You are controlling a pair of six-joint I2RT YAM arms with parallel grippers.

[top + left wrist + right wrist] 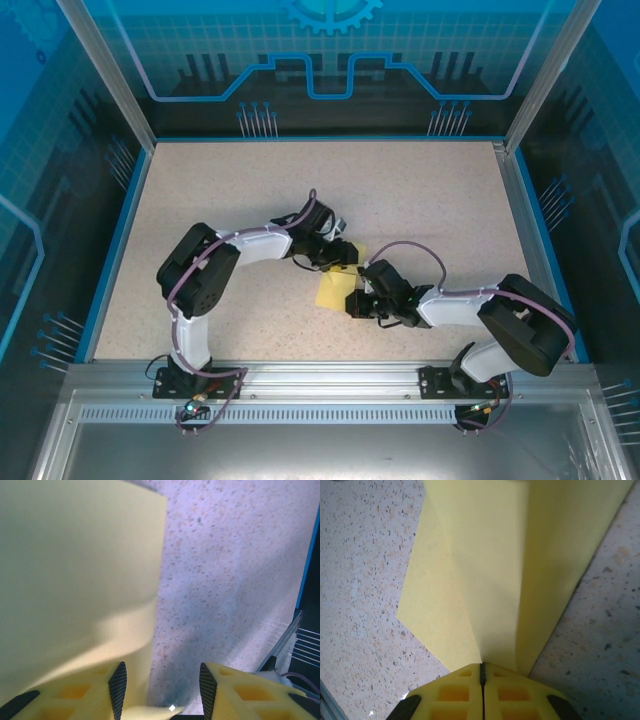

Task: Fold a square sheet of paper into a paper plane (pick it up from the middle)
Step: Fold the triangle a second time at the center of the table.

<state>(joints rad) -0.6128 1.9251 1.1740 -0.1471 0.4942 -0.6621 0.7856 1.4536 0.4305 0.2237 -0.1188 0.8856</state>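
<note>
A folding step is in hand, midway by my judgement: the yellow sheet of paper (470,575) already carries creases and a raised flap but is no dart yet. The right gripper (481,669) is pinched tight on the sheet's near edge, and the paper fans out ahead of it above the speckled counter (360,555). The left gripper (162,692) has its jaws apart with the sheet's edge showing between them. The sheet bulges ahead and to its left, passing behind its left finger (118,685). Next, I judge, the left gripper must catch or press the free flap against a firm right-hand hold, or the thin paper may slip.
</note>
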